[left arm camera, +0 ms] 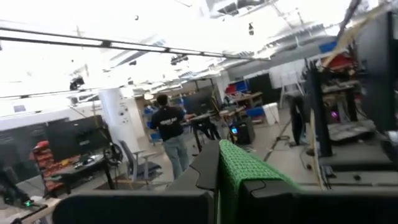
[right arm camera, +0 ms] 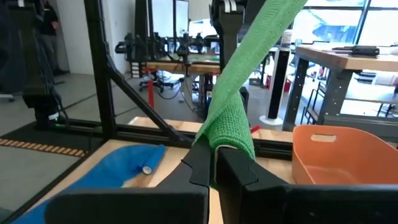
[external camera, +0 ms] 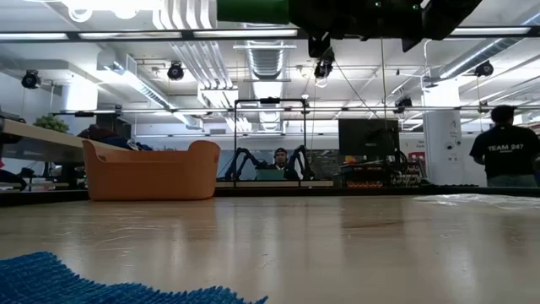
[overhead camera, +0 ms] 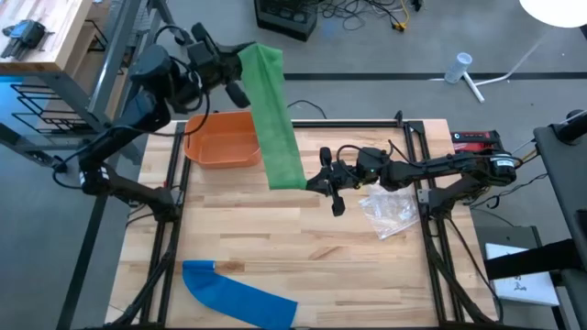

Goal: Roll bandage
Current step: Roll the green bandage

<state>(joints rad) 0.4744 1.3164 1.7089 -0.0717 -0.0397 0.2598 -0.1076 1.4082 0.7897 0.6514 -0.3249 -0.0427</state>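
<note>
A long green bandage [overhead camera: 275, 115] stretches in the air between my two grippers, above the table's far half. My left gripper [overhead camera: 242, 73] is shut on its far, higher end, over the orange bin [overhead camera: 220, 142]. My right gripper [overhead camera: 314, 183] is shut on its near, lower end, at mid-table. In the right wrist view the green bandage [right arm camera: 249, 68] runs as a slanting strip up to the left gripper [right arm camera: 227, 15]. A blue bandage [overhead camera: 240, 298] lies flat on the table near its front edge. My left gripper pinches the bandage's far end [left arm camera: 239, 171] between its two fingers; the cloth bunches over the fingertips. The fingers point about level, slightly upward. The end is lifted high, clear of the table and the bin. My right gripper pinches the bandage's near end [right arm camera: 229, 134] between its two fingers, where the cloth is gathered into a fold. The fingers come in level from the table's right. The strip rises from them fairly straight toward the left gripper, clear of the table.
The orange bin stands at the table's far left. A crumpled clear plastic bag [overhead camera: 390, 211] lies at the right, under my right arm. Black frame rails [overhead camera: 170, 229] run along both table sides. People stand in the room beyond [external camera: 506, 143].
</note>
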